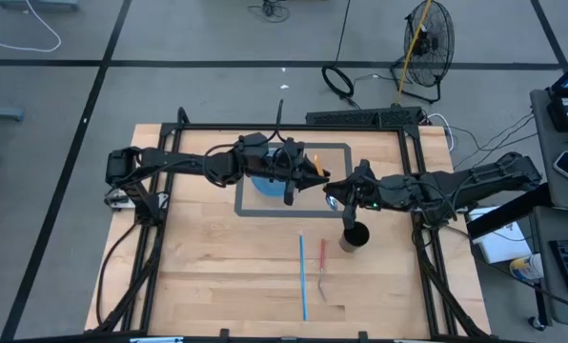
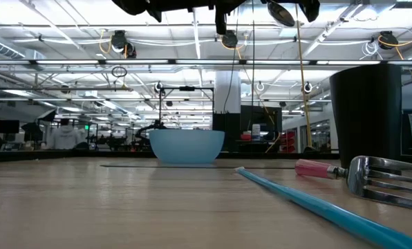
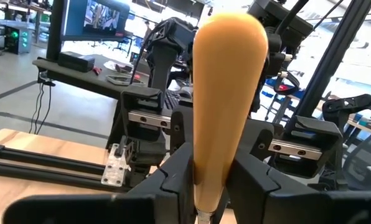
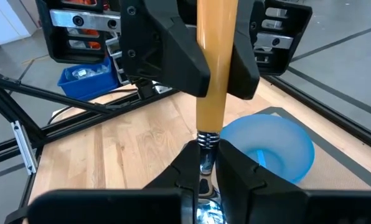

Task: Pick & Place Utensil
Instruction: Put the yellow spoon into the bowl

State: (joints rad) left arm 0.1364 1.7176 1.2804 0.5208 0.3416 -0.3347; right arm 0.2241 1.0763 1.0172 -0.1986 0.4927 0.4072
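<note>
- No brand or writing is legible.
- Left gripper (image 1: 314, 171) and right gripper (image 1: 334, 193) both pinch the yellow-handled metal utensil (image 4: 215, 68) in mid-air, to the right of the round blue bowl.
- Black cylindrical cup (image 1: 355, 237), blue straw (image 1: 302, 276) and red-handled fork (image 1: 323, 270) lie on open wooden table (image 1: 208, 267).

Bright overhead ceiling lights (image 2: 123, 43) are glaring at twelve o'clock. Nearby fork (image 2: 389, 181) is blurring at four o'clock.
</note>
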